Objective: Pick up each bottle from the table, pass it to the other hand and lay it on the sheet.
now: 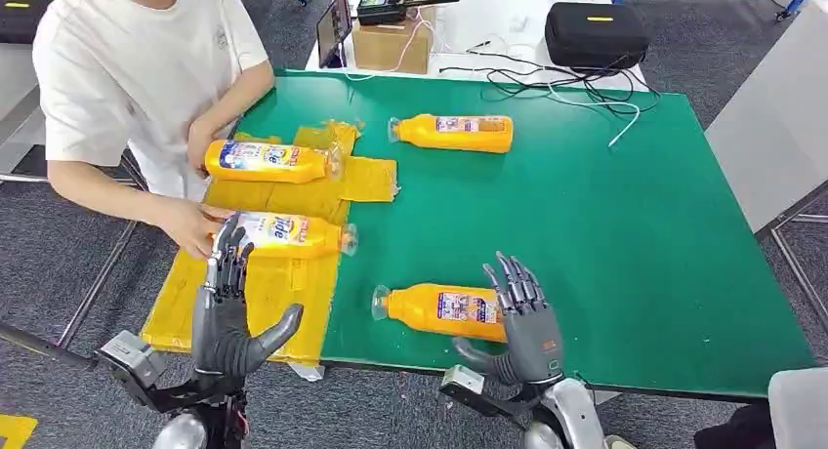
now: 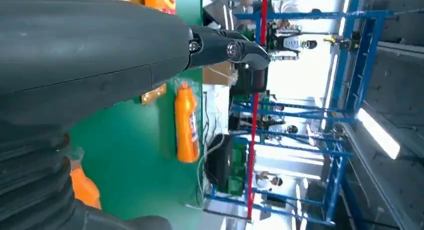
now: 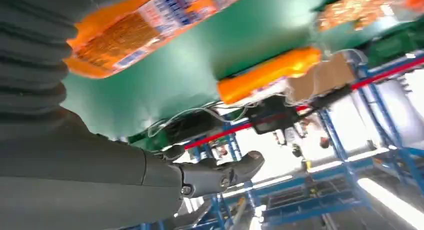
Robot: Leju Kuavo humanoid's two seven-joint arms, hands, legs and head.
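Two orange bottles lie on the yellow sheet [image 1: 264, 298] at the table's left: one [image 1: 266, 161] further back, one [image 1: 290, 234] nearer me, with a person's hand [image 1: 187, 222] on its base. My left hand [image 1: 229, 312] hovers open over the sheet's near part, fingertips close to that nearer bottle. A third bottle [image 1: 439, 310] lies on the green table [image 1: 586, 224] near the front edge; my right hand [image 1: 522, 317] stands open at its base end, fingers spread upward. A fourth bottle [image 1: 454, 133] [image 2: 186, 122] [image 3: 267, 75] lies at the back. The near bottle [image 3: 135, 30] fills the right wrist view's upper part.
A person in a white shirt [image 1: 127, 68] leans in at the table's left side, both hands by the sheet. Behind the table stand a cardboard box [image 1: 393, 44], a black case [image 1: 596, 31] and loose cables [image 1: 566, 83]. A white panel [image 1: 771, 127] stands to the right.
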